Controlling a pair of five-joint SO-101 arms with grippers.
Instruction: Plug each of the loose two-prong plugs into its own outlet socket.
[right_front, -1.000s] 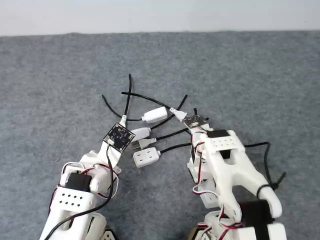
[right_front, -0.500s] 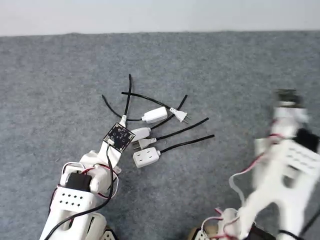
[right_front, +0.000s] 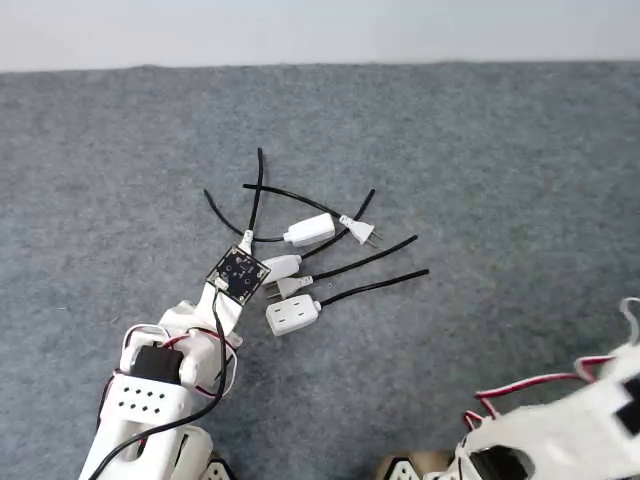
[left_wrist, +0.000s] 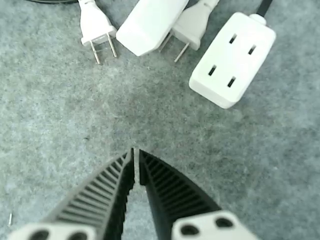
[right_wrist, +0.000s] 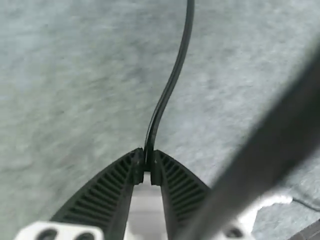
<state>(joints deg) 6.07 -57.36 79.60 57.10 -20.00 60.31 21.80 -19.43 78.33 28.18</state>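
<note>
Grey carpet (right_front: 500, 150), three plugs (right_front: 357, 230) (right_front: 291, 287) (left_wrist: 95, 25), three sockets (right_front: 309, 229) (right_front: 281, 266) (right_front: 293, 316); right jaws pinch one cable (right_wrist: 170, 85)

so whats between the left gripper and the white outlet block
Bare grey carpet lies between the left gripper and the white outlet block, as the left wrist view shows.

Both closed: left claw (left_wrist: 134, 157) and right claw (right_wrist: 145, 166)
</note>
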